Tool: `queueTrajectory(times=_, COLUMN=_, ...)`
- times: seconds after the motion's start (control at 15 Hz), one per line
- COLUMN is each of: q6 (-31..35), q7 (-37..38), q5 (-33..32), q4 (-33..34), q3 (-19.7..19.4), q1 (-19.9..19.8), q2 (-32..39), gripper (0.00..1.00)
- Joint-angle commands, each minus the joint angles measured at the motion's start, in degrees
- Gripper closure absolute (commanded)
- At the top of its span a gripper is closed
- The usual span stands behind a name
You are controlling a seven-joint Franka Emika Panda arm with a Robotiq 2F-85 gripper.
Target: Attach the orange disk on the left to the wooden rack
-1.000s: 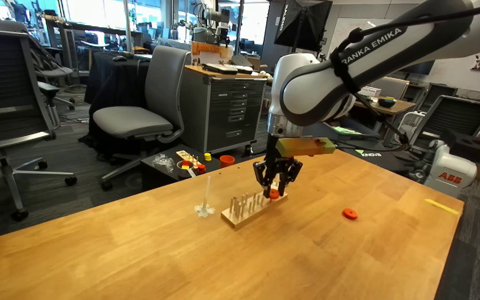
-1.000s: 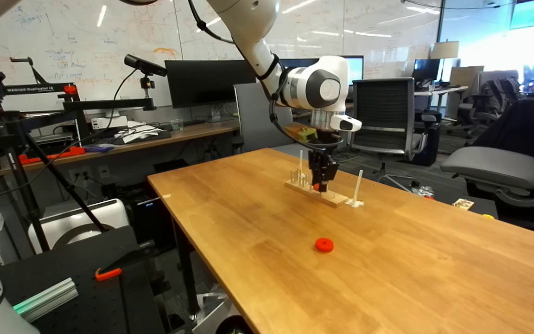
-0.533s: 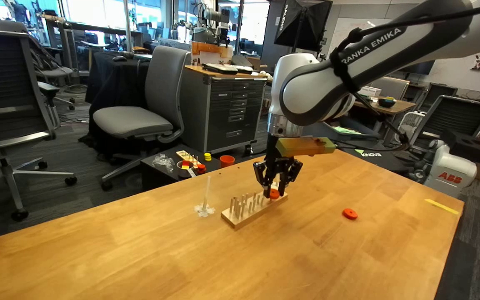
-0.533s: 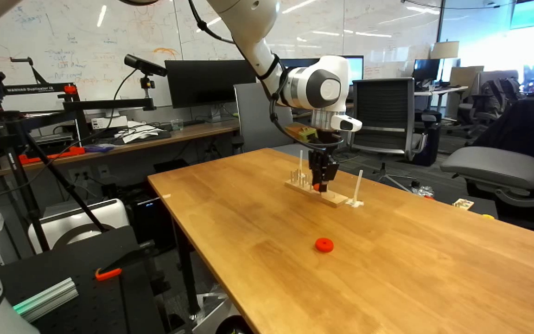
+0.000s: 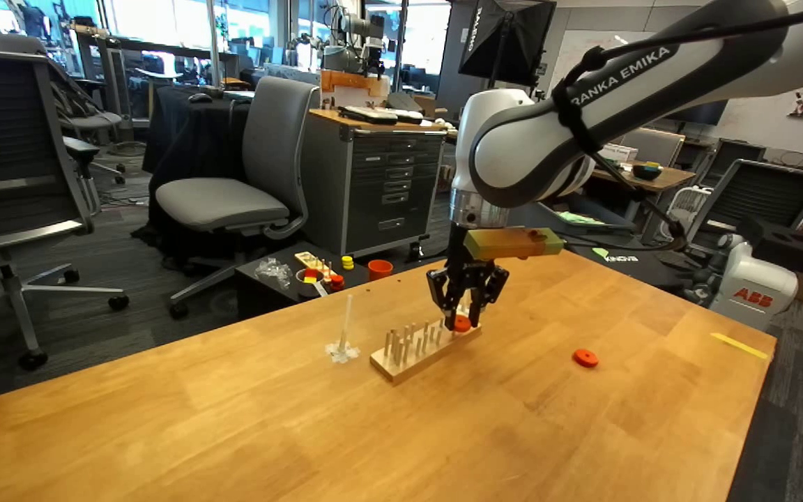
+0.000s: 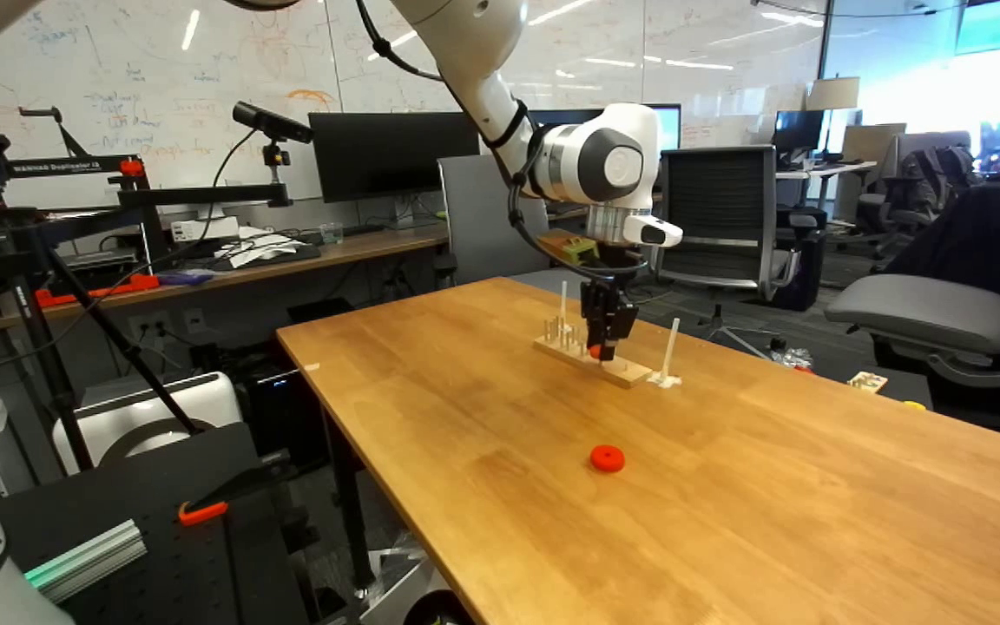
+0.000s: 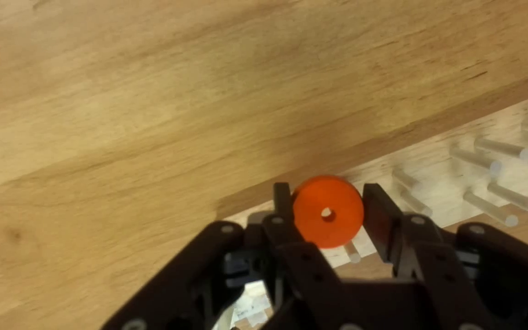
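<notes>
1. End effector [image 7: 328, 200]: grasping the orange disk [image 7: 314, 220], with one of its fingers [image 7: 282, 197] against each side in the wrist view.
2. Orange disk: located over the wooden rack [image 5: 429, 354], toward its sparsely pegged end, near the far edge of the table [image 5: 290, 446] in both exterior views. A pale spot shows in the disk's hole; whether a peg has entered cannot be told.
3. Close obstructions: one peg [image 7: 352, 252] just beside the disk; two further pegs [image 7: 415, 203] just beside the finger at the right of the wrist view; a denser peg cluster [image 7: 491, 209] farther along the rack.
4. Tall items: a thin rod [image 5: 346, 322] stands near the densely pegged end, its foot set in clear tape [image 5: 341, 353]. A second rod [image 6: 669, 349] stands just beside the opposite end.
5. Sight lines: the end effector covers part of the disk and rack in both exterior views.
6. Second disk [image 5: 585, 358]: flat on the table, well apart from the rack, lying between it and the right-hand corner in an exterior view.
7. Yellow strip [image 5: 739, 345]: on the table near that same corner.
8. Beyond the far edge: a low black stand [image 5: 269, 298] bearing crumpled plastic [image 5: 274, 272], a grey chair [image 5: 220, 199] and a drawer cabinet [image 5: 394, 174].
</notes>
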Motion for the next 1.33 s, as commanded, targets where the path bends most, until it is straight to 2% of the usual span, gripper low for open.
queueTrajectory(times=0.0, q6=-2.2, q7=-0.1, q5=0.9, q4=2.8, q3=0.1, q1=-0.7, q2=1.6, gripper=0.82)
queueTrajectory(times=1.27, q6=-3.3, q7=-0.2, q5=0.8, q4=5.2, q3=0.8, q1=0.2, q2=2.8, gripper=0.82)
